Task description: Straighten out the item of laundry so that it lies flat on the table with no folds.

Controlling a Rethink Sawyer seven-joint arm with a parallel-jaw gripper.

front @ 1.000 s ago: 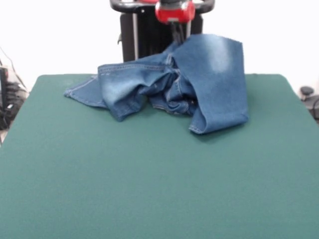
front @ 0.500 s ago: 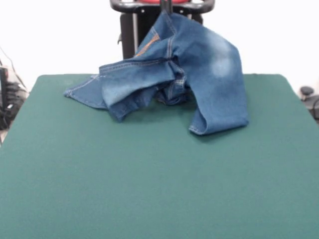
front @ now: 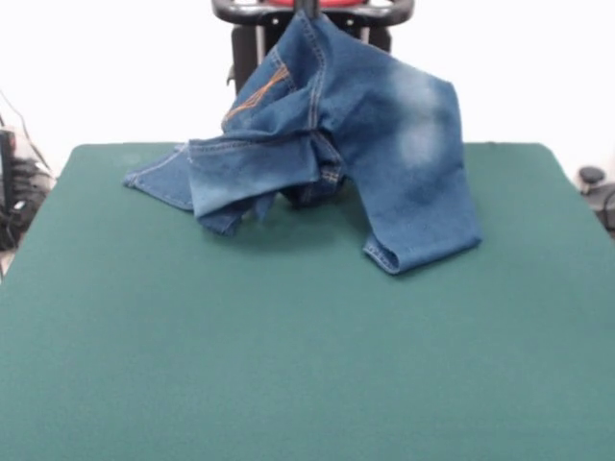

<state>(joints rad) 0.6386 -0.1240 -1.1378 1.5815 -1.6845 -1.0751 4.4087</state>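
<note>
The item of laundry (front: pixel 384 144), small blue denim jeans with pale faded patches, is pulled up into a peak at the far middle of the green table (front: pixel 288 365). Its top point hangs from my gripper (front: pixel 307 8), which shows only as a dark tip at the picture's top edge and is shut on the cloth. One leg drapes down to the right, and its hem rests on the table. The other leg lies crumpled and folded to the left, with orange-tan stitching showing near the peak.
The black pedestal (front: pixel 250 58) stands right behind the lifted jeans. Dark cables and gear (front: pixel 14 182) sit off the table's left edge, and a small dark object (front: pixel 591 178) sits off its right edge.
The gripper has risen out of the picture and drawn the middle of the jeans up into a taller peak. The left fold has sagged slightly and the right leg has stretched.
</note>
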